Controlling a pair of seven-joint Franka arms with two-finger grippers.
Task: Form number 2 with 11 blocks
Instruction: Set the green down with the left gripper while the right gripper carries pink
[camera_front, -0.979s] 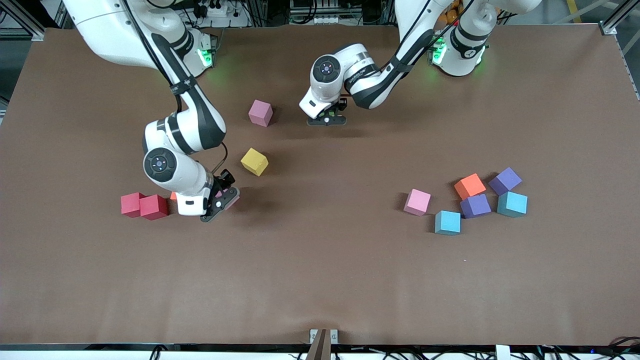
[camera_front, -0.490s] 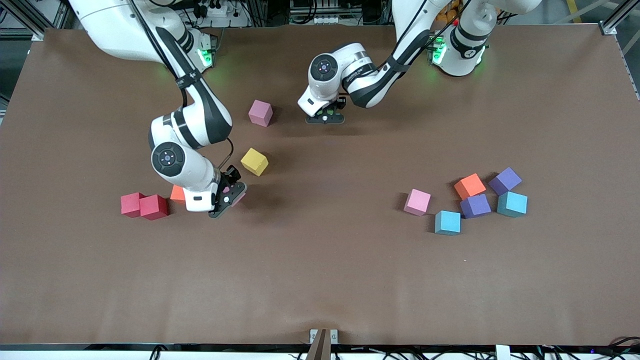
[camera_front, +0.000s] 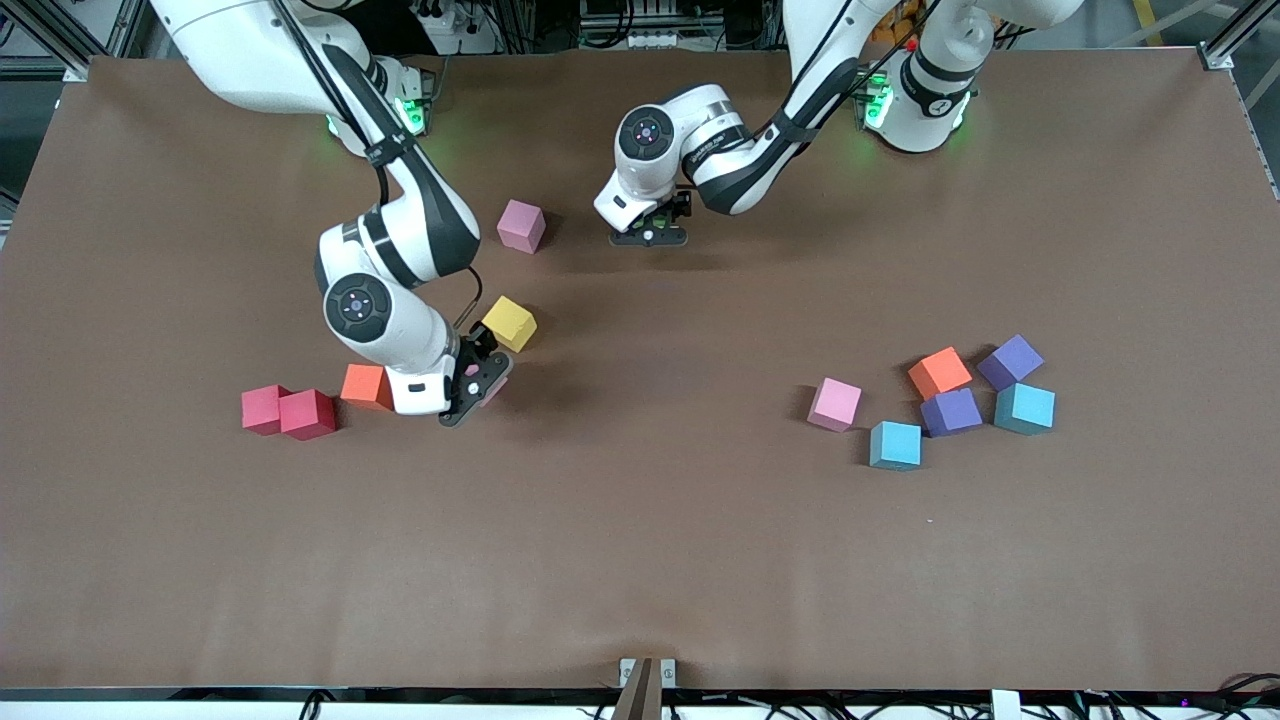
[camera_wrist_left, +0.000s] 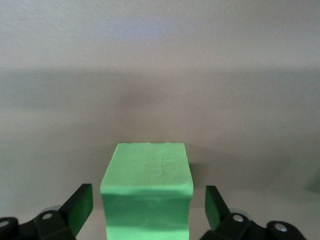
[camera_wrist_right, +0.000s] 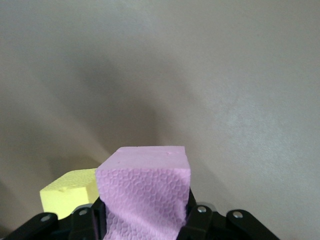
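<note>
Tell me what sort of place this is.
Most likely a robotics lab bench: two white arms mounted along one edge of a brown-covered table, aluminium framing and cabling around it, and loose foam blocks such as the yellow block as practice pieces.

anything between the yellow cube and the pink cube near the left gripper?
Nothing. In the front view, only bare brown table separates the yellow cube from the pink cube.

robot lab, aluminium frame (camera_front: 40, 35), cables (camera_front: 640, 20)
</note>
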